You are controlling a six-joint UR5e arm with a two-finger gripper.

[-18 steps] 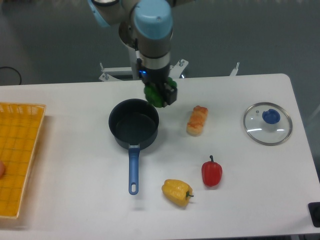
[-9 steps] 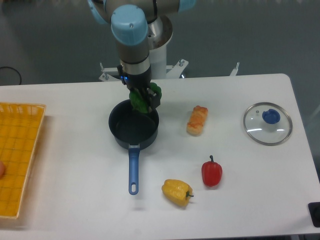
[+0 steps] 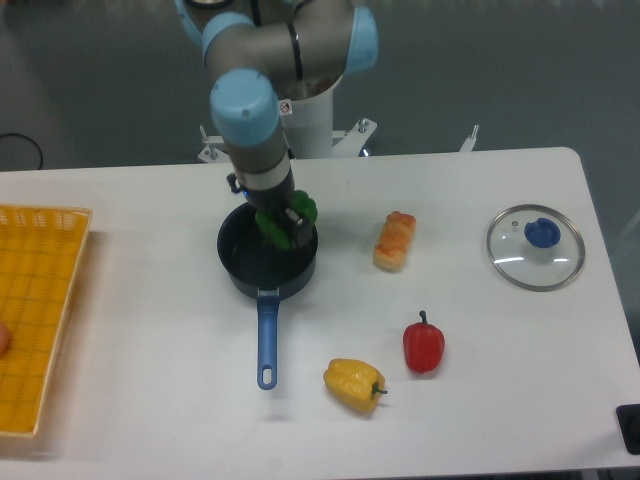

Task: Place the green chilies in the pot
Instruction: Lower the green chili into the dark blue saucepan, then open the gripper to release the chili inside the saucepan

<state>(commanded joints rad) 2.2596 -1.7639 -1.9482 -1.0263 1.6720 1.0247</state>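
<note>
The green chilies (image 3: 284,221), a bright green glossy pepper-shaped toy, sit between the fingers of my gripper (image 3: 281,227). The gripper is shut on them and holds them over the inside of the pot (image 3: 240,262), low near its far right rim. The pot is a small dark navy saucepan left of the table's middle, with its blue handle (image 3: 267,335) pointing toward the front edge. My arm comes down from behind and hides part of the pot's far rim.
A breaded food piece (image 3: 395,240) lies right of the pot. A red pepper (image 3: 424,344) and a yellow pepper (image 3: 354,384) lie at the front. A glass lid with a blue knob (image 3: 536,246) is at the far right. A yellow basket (image 3: 35,315) stands at the left edge.
My gripper has carried the green chilies leftward from beside the pot's right rim to over the pot, and has come down lower into it.
</note>
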